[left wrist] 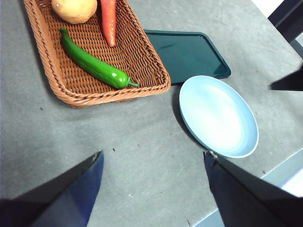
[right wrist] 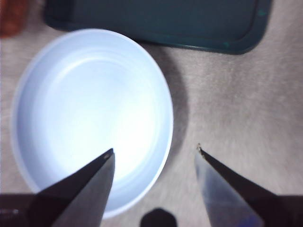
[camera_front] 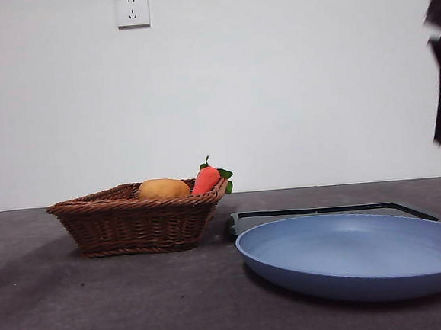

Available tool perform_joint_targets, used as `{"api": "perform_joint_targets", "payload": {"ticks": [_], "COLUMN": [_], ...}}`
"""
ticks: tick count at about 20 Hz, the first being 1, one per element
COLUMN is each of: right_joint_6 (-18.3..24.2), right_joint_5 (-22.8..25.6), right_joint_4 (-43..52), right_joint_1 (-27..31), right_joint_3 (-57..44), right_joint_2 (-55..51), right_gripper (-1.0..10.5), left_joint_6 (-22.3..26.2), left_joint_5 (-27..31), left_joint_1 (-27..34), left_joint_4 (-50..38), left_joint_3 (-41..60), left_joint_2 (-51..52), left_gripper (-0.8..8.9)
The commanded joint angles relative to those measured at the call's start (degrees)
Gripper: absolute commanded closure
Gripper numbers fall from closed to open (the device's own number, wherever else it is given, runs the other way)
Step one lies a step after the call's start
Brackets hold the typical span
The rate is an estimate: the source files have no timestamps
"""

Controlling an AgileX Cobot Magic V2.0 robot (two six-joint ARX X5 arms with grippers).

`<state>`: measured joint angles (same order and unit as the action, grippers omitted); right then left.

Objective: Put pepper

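Inspector: Two grippers, both with jaws spread, holding nothing. Left gripper (left wrist: pixel 154 163) hangs high over bare table; right gripper (right wrist: pixel 154 151) above the blue plate (left wrist: pixel 236 142), presumably to grasp it.

Clerk: Pepper?

Inspector: Pepper (left wrist: pixel 92 64) lies in the wicker basket (left wrist: pixel 52 71), untouched.

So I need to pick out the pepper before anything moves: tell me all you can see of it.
The pepper is long, slender and slightly curved, glossy dark green with a bright highlight near its thicker end, where a short stem sticks out; the other end tapers to a point. It lies flat on the woven floor of the brown wicker basket, running diagonally, its stem end near the basket's rim. No gripper touches it. The front view hides it behind the basket wall.
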<state>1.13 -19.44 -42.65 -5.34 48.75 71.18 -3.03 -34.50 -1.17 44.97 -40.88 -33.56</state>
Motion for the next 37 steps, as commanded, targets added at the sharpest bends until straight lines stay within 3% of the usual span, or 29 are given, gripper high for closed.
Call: {"api": "perform_joint_targets", "payload": {"ticks": [1,12,16,23,30,37], "right_joint_6": [0.46,2.4,2.38,0.74,-1.31,-1.75], "right_joint_5": [0.28,-0.09,-0.11,-0.09,0.09,0.07], "right_joint_4": [3.45,9.09,9.35,9.2,7.41,3.91], "right_joint_1": [-0.48,-2.08,-2.71,-2.49,-1.25,-0.17], "right_joint_3": [1.03,1.03,1.03,1.2,1.62,6.45], "right_joint_2": [5.4,19.85,20.24,16.35,0.2,-13.18], "right_gripper": [6.5,7.2,9.5,9.4,9.4,9.4], "left_joint_6": [-0.04,-0.2,-0.63,-6.12,-11.04,-14.45], "left_joint_5": [-0.31,-0.26,-0.22,2.82,14.84,27.08], "left_joint_1": [0.13,0.13,0.11,-1.6,-11.89,-20.26], "left_joint_4": [-0.35,-0.35,-0.37,-4.52,-7.37,-8.09], "left_joint_3": [-0.74,-0.74,-0.74,-2.29,-13.68,-32.13], "left_joint_2": [-0.04,-0.04,-0.04,-2.82,-23.91,-50.82], "left_gripper": [4.41,4.41,4.41,4.41,4.41,4.41]}}
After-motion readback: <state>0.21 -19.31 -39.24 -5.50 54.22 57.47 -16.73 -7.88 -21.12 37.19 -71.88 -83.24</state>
